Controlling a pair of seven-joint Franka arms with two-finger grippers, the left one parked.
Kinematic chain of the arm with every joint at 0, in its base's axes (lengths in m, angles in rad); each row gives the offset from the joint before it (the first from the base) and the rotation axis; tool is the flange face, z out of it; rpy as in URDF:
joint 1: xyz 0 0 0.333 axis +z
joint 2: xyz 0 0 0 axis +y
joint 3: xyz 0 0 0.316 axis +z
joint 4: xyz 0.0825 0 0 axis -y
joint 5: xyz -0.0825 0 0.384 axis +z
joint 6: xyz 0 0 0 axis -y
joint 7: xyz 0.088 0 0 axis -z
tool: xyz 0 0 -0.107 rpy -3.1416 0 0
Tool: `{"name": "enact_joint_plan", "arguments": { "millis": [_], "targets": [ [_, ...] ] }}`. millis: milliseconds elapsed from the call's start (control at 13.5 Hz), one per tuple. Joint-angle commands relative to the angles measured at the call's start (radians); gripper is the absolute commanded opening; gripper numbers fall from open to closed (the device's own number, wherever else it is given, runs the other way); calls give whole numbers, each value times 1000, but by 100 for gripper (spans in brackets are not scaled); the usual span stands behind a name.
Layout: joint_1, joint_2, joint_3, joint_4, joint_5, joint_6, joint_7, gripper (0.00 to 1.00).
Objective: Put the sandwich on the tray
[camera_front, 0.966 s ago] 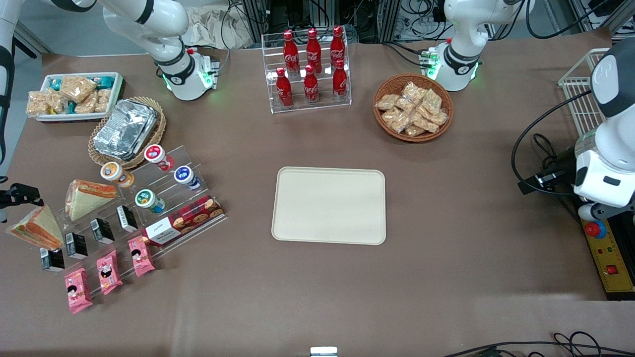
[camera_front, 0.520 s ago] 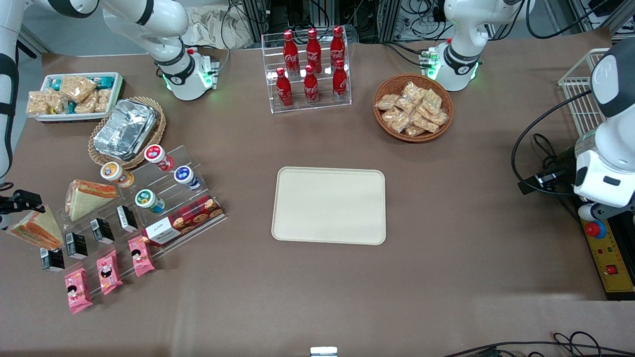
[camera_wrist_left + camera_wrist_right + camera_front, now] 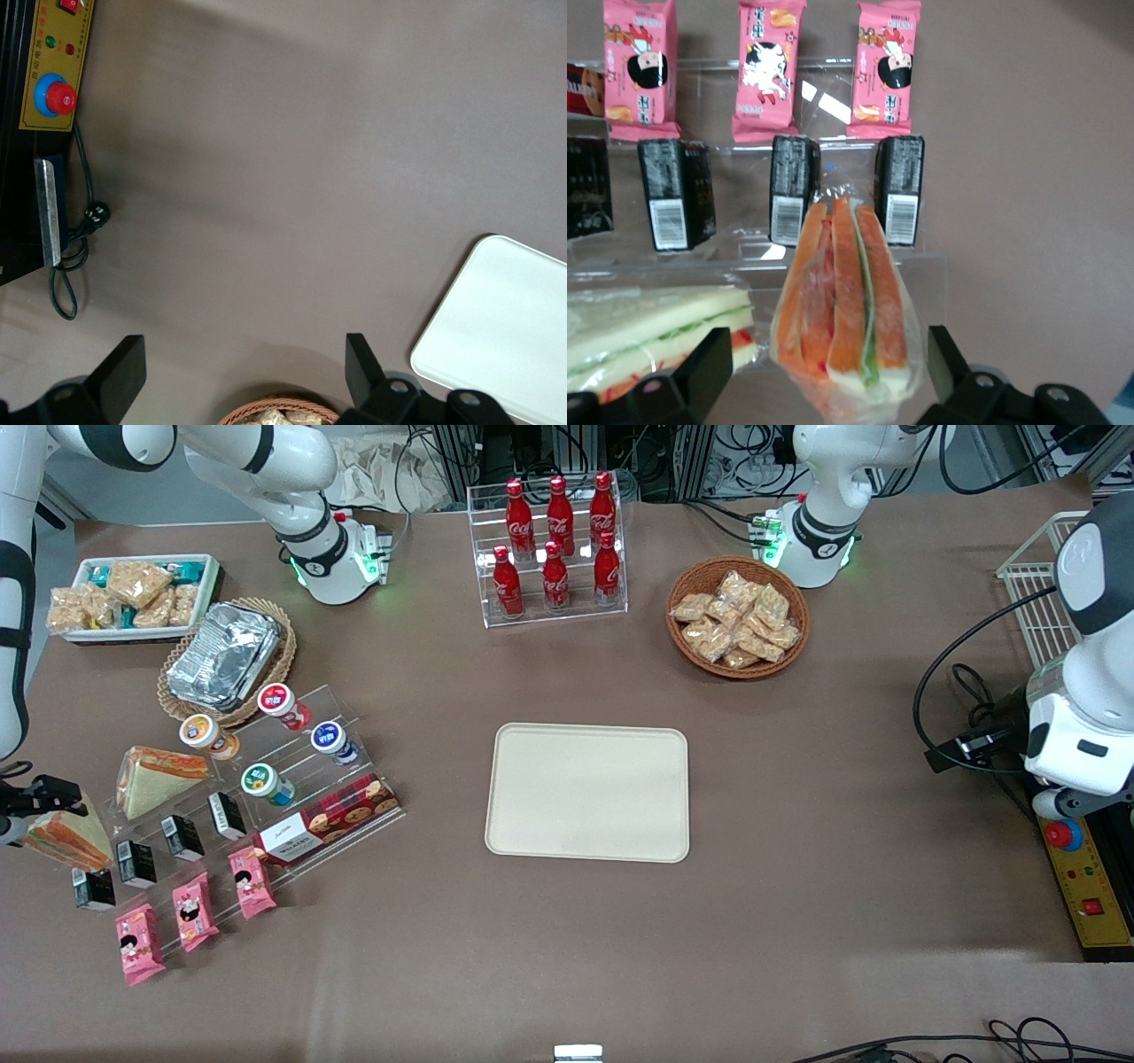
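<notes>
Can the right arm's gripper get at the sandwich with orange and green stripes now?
Probably yes. The gripper hangs open just over the sandwich, one finger to each side, with nothing between. The other sandwich lies close beside it but seems clear.

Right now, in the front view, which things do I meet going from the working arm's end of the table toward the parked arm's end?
Open gripper at the sandwich → other wrapped wedge → cookie box → tray → red stop button.
</notes>
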Motion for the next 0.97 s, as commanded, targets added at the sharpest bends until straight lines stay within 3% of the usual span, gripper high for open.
{"name": "enact_joint_plan", "arguments": {
  "millis": [0, 74, 372, 669, 892],
  "targets": [
    [-16, 26, 1, 7, 66, 28, -50, 92],
    [-21, 29, 3, 7, 71, 28, -50, 83],
    [-22, 27, 1, -7, 71, 26, -53, 73],
    [-22, 26, 1, -5, 71, 22, -62, 50],
    [-18, -12, 0, 15, 65, 7, -59, 48]
  ]
}}
